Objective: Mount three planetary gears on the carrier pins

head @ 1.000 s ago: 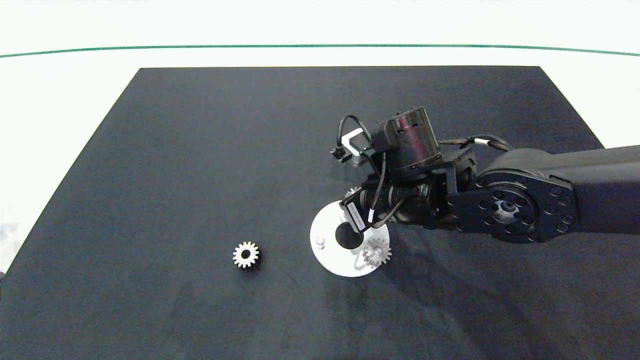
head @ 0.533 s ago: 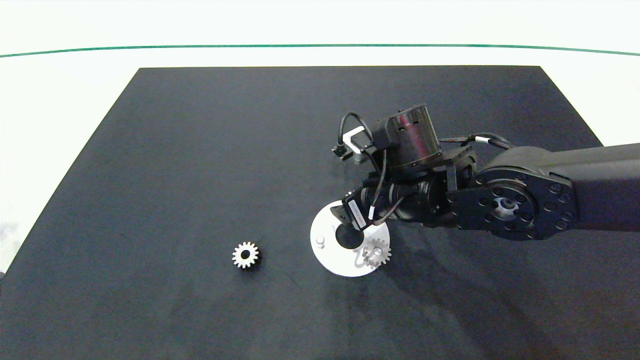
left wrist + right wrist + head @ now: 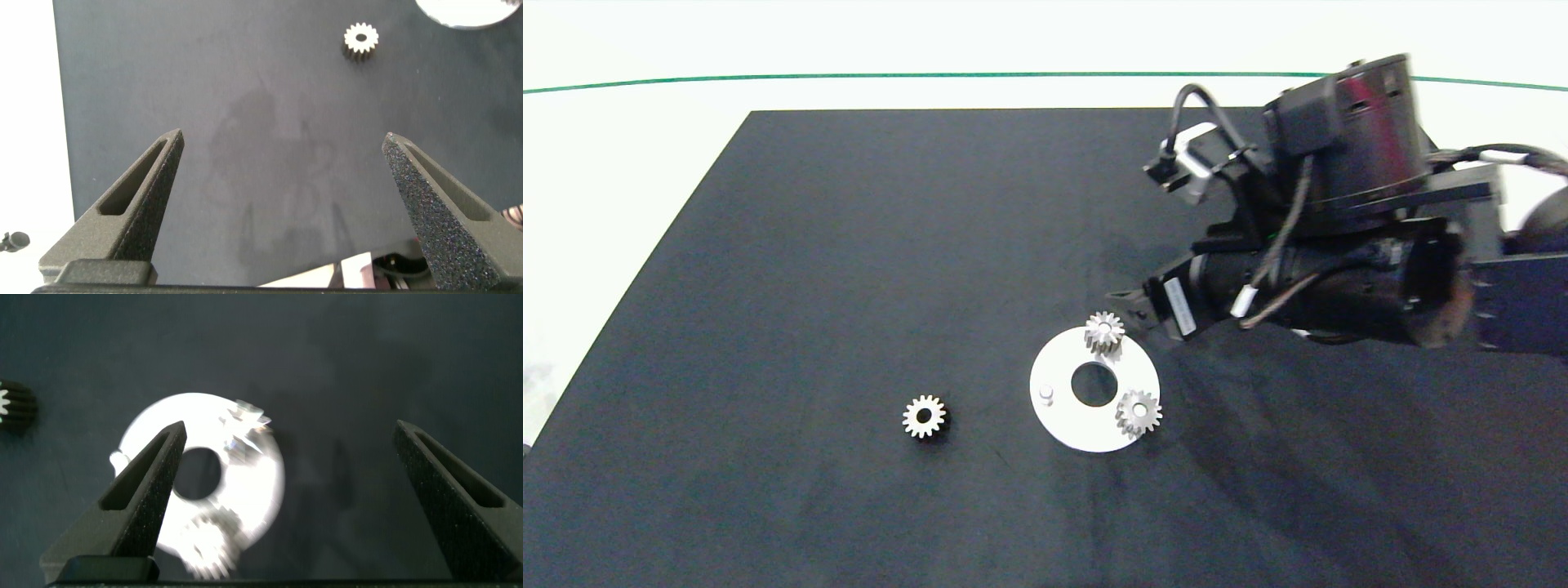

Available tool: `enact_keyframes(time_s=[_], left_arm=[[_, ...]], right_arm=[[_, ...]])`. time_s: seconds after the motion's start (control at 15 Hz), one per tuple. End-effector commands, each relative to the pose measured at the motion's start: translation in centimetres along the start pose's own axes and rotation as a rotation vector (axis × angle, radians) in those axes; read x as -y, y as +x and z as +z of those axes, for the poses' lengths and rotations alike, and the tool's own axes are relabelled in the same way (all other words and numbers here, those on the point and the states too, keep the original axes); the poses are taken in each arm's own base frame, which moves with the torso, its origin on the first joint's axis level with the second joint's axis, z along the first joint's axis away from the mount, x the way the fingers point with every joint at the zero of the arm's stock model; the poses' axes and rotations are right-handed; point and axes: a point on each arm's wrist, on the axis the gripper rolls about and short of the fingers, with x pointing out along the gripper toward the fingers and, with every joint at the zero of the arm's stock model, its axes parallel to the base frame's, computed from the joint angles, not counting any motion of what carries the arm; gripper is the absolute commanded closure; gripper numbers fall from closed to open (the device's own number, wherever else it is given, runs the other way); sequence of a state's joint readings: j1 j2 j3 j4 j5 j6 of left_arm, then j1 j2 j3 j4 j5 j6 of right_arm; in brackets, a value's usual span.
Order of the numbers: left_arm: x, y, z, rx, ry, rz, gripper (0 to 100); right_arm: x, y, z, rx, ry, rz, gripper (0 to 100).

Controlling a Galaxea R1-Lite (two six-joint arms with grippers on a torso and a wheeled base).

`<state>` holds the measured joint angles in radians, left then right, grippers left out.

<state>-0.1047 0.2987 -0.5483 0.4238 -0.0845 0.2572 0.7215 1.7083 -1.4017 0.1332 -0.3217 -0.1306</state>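
Above the white disc (image 3: 1066, 425) with two planetary gears (image 3: 1104, 330) seated, right end effector (image 3: 290, 457) wide open, empty.

A black mat (image 3: 849, 245) carries a white disc (image 3: 1066, 425) and one loose gear (image 3: 924, 416).

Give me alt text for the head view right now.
Two planetary gears sit on carrier pins of the white disc, one pin is bare, and a third gear lies on the black mat to the disc's left. The right pincer, open, hovers beside the disc's far edge.
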Motion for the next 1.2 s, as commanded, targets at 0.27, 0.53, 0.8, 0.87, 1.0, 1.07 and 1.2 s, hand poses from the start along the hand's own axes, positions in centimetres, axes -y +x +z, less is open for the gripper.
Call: enact_keyframes(time_s=[0.27, 0.53, 0.8, 0.87, 1.0, 1.07, 1.2], left_arm=[[-0.5, 7.7, 1.6, -0.155, 0.149, -0.183, 0], [1.1, 13.1, 2.5, -0.193, 0.216, -0.337, 0], [2.2, 14.8, 2.1, -0.238, 0.255, -0.361, 0], [2.5, 15.5, 2.2, -0.243, 0.263, -0.355, 0], [3.0, 15.7, 2.4, -0.233, 0.271, -0.37, 0], [3.3, 16.2, 2.1, -0.261, 0.277, -0.381, 0], [3.7, 17.2, 2.0, -0.278, 0.276, -0.386, 0]], right_arm=[[8.0, -20.8, -4.8, 0.105, 0.036, -0.224, 0], [8.4, -24.2, -8.6, 0.133, 0.083, -0.292, 0], [7.8, -23.3, -10.6, 0.07, 0.086, -0.274, 0], [7.4, -22.2, -11.5, 0.021, 0.079, -0.255, 0], [7.2, -21.5, -11.9, 0.006, 0.077, -0.248, 0], [7.2, -21.4, -11.9, 0.005, 0.082, -0.248, 0], [7.2, -21.5, -11.9, 0.01, 0.089, -0.256, 0]])
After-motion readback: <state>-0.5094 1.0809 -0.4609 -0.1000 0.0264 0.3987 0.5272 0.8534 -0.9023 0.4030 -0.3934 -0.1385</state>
